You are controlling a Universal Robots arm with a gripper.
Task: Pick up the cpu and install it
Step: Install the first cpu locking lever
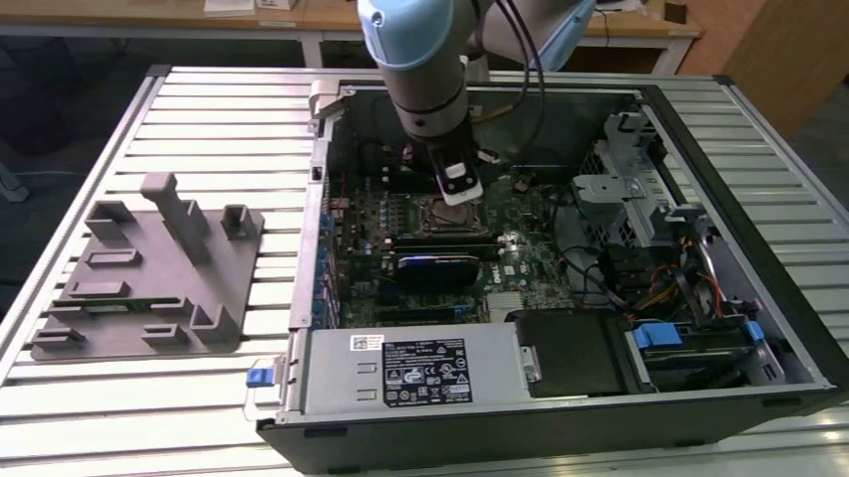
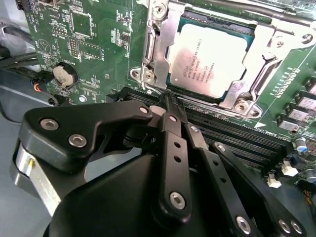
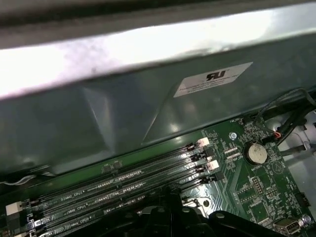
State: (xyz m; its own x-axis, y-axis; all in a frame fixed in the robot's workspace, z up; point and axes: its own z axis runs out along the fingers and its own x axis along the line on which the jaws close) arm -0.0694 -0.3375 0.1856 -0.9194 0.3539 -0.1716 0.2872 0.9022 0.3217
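gripper [image 2: 168, 98]: black fingers pressed together, empty | cpu: flat square silver-topped chip [image 2: 210, 59] seated in metal socket frame [image 2: 158, 49] | green motherboard [image 2: 94, 44] | gripper just beside socket

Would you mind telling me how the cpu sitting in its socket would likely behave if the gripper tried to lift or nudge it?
The cpu looks like a stiff, flat plate, so it probably would not flex. Its shiny metal top may be slippery. It lies low inside the metal socket frame, so a sideways nudge likely would not shift it, and its edges seem hard to reach.
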